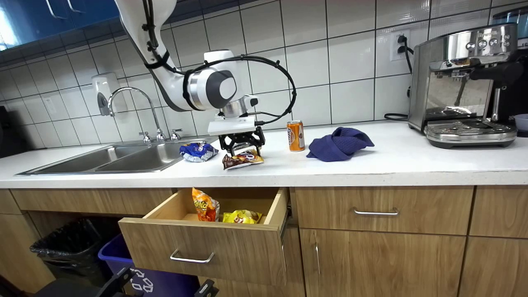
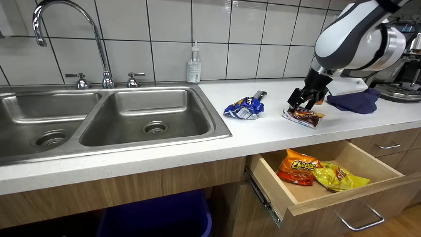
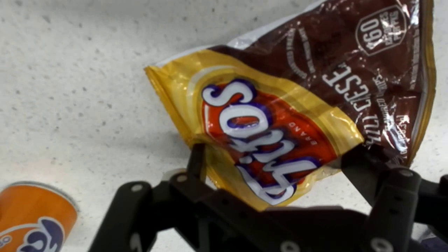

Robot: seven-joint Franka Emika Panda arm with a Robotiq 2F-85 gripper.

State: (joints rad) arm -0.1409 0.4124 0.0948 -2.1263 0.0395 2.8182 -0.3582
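Note:
My gripper (image 3: 274, 154) points down at the counter, directly over a brown, yellow and red Fritos chip bag (image 3: 266, 115). Its jaws stand wide apart, one on each side of the bag's yellow end. Both black fingers (image 3: 198, 157) reach the bag in the wrist view, and the foil is creased there; how firmly they press does not show. In both exterior views the bag (image 1: 243, 159) lies on the white counter, near its front edge. An orange can (image 1: 296, 136) stands beside the gripper, and a crumpled blue bag (image 2: 245, 108) lies toward the sink.
Below the counter, an open drawer (image 1: 198, 247) contains an orange Cheetos bag (image 2: 300, 167) and a yellow bag (image 2: 340, 177). A double sink (image 2: 223, 130) with a tall faucet, a navy cloth (image 1: 340, 144) and a coffee machine (image 1: 462, 82) also occupy the counter.

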